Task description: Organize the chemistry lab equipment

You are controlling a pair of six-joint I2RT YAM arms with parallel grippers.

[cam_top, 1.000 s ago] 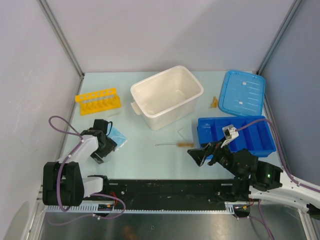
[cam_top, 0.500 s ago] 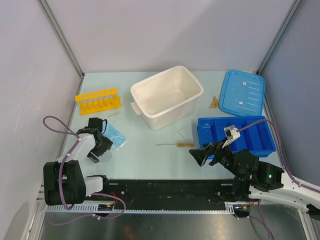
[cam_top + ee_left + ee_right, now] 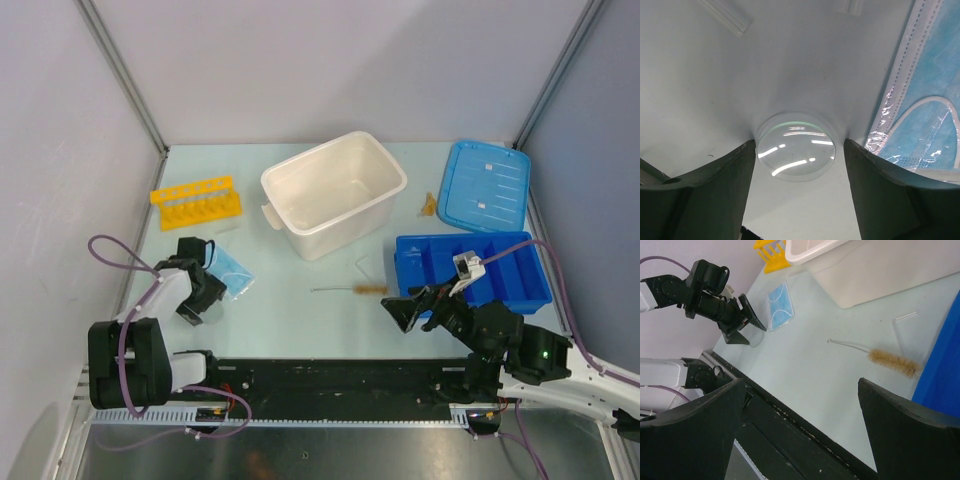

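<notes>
Heads up, no readable writing here for you. The only labels are two small white stickers on the blue lid (image 3: pixel 485 185), to the right of the white tub (image 3: pixel 300 232), and they're too small to make out.

Your left end effector (image 3: pixel 800 165) sits left of the tub and nearer the arm bases, pointing down at the counter (image 3: pixel 300 320). Its jaws are spread wide with a clear round dish (image 3: pixel 796 152) lying flat between the fingers (image 3: pixel 715 190). I can't tell if either finger actually touches the rim, and it doesn't look pinched. The pale blue square piece (image 3: pixel 232 270), which looks like a mask in clear wrap, lies just beside that end effector on the tub side.

Your right end effector (image 3: pixel 405 305) hangs in front of the tub's near right corner, jaws as wide as they go and holding nothing. The thin wire brush (image 3: pixel 355 290) lies flat on the counter between it and the tub, near the fingertips but apart from them. A short clear tube (image 3: pixel 361 266) lies a bit closer to the tub.

The yellow rack (image 3: pixel 197 203) stands left of the tub, the tiny amber piece (image 3: pixel 428 206) lies to its right beside the lid, and the blue divided tray (image 3: pixel 415 265) is at its near right.
</notes>
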